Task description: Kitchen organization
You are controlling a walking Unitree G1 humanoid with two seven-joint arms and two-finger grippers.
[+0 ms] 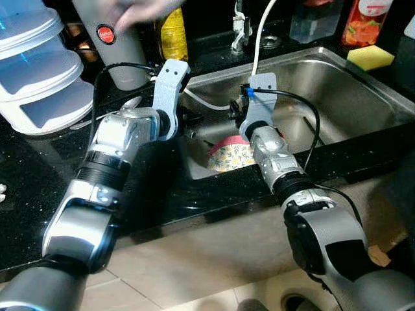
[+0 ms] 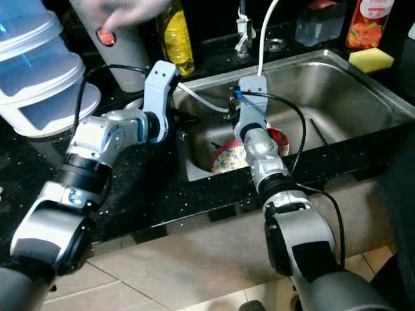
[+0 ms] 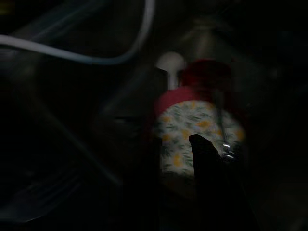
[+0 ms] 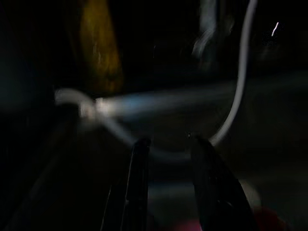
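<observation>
Steel sink is holding a floral bowl; right gripper, parted and empty, is pointing level over the sink; left gripper's grip: cannot tell.

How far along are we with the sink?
Early stage. Nothing looks put away: the floral bowl lies in the steel sink, with a white hose trailing in. Both arms reach over the sink; the right gripper is open, holding nothing, above the hose. Left: grasp and lift out the bowl.
</observation>
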